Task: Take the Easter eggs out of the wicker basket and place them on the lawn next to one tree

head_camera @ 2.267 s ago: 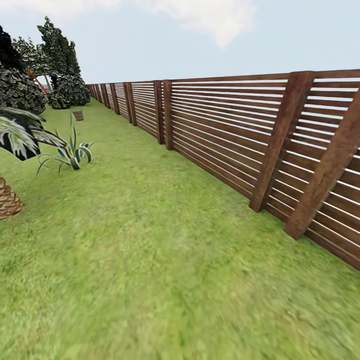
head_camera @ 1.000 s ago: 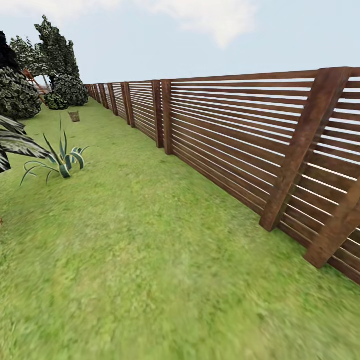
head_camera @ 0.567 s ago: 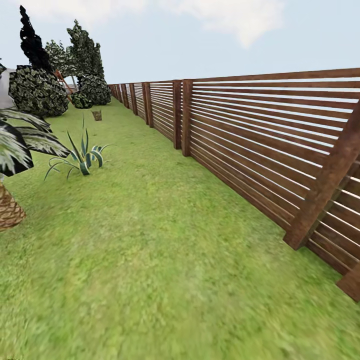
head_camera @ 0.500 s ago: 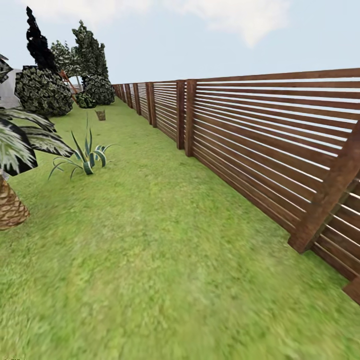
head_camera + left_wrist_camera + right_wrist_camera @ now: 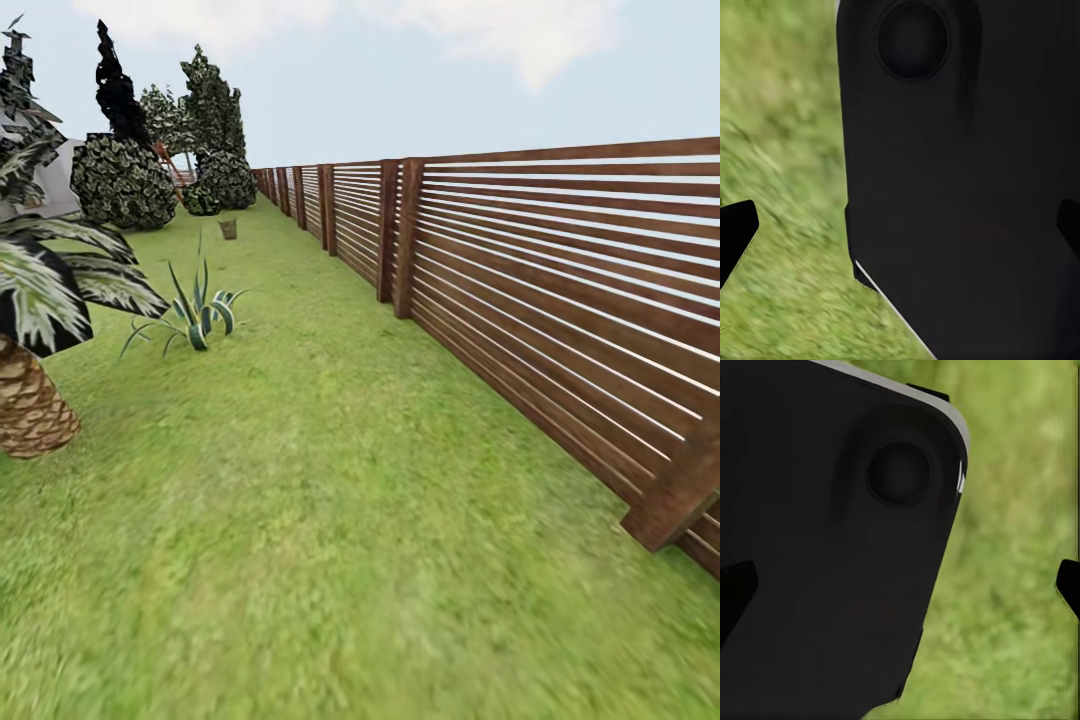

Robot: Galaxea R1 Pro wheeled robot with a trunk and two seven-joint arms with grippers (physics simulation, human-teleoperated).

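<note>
Far down the lawn (image 5: 330, 480), a small brown tapering shape stands on the grass; it looks like the wicker basket (image 5: 228, 229). It is too far off to tell whether any Easter eggs are in it. Dark-leaved trees (image 5: 115, 88) rise behind round bushes at the far end of the garden. In the left wrist view my left gripper (image 5: 900, 232) is open, its black fingertips (image 5: 736, 231) far apart over grass, with a black robot part behind. My right gripper (image 5: 900, 585) is open too, holding nothing, over grass.
A brown slat fence (image 5: 560, 300) runs along the right side into the distance. A short palm with a rough brown trunk (image 5: 30, 405) stands at the near left. A spiky green plant (image 5: 195, 315) grows beyond it, and round bushes (image 5: 125, 185) stand at the back left.
The whole head view has shifted: the camera turned left and moved along the fence. The palm, spiky plant, bushes and distant basket now sit further right in the picture.
</note>
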